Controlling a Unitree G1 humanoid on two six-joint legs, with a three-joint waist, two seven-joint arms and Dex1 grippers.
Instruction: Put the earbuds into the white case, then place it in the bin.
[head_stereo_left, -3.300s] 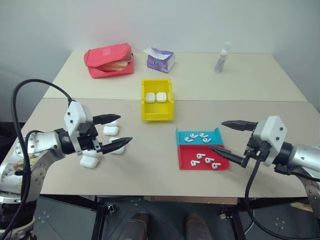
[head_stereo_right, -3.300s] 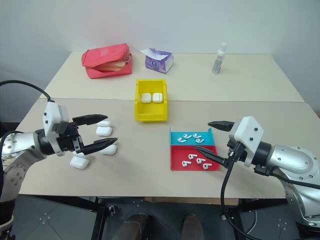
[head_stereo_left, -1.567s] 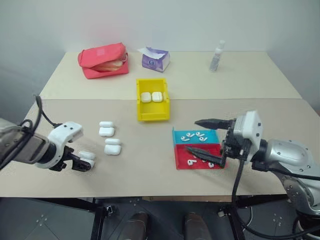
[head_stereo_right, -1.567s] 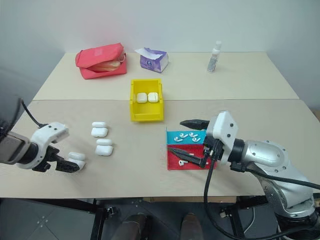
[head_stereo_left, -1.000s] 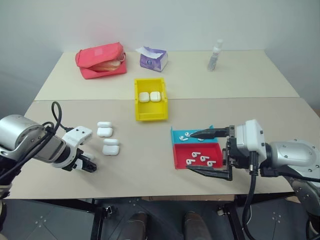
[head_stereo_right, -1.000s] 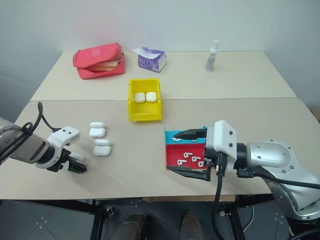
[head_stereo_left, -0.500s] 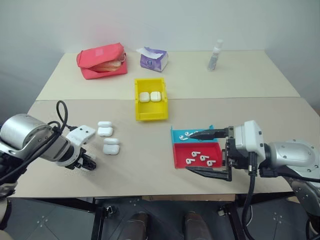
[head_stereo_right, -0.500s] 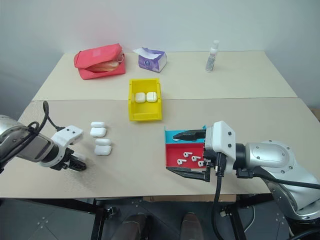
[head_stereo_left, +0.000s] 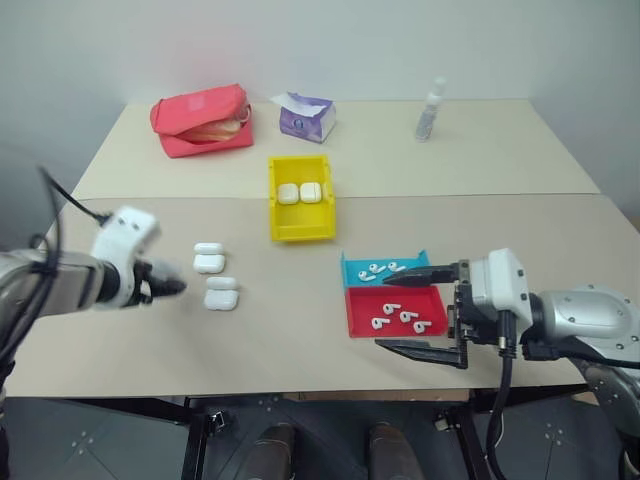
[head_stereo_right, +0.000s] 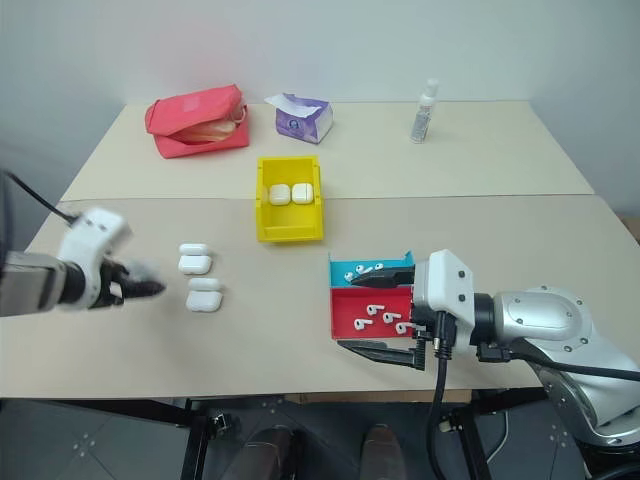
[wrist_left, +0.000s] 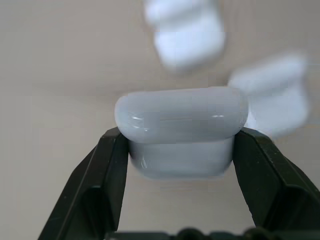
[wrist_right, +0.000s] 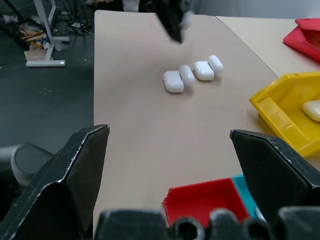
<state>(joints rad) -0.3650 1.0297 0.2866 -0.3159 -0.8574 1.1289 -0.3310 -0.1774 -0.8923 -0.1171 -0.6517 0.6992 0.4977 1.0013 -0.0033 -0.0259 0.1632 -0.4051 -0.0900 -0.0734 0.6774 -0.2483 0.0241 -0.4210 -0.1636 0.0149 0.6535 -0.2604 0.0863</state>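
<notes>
Above the beige table (head_stereo_left: 300, 330), the left gripper (wrist_left: 180, 150) is now rising pinched on the white case (wrist_left: 181, 129) it just grabbed, readying it for earbuds (head_stereo_left: 400, 318) beneath the wide-spread right gripper (head_stereo_left: 405, 310).

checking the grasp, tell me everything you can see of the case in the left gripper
The white case is glossy, rounded plastic, with a seam between its wider lid and narrower body, and the lid looks open. It lies crosswise between the left gripper jaws, which are shut on its two ends, and is held above the tan table. Two more cases lie blurred beyond it.
</notes>
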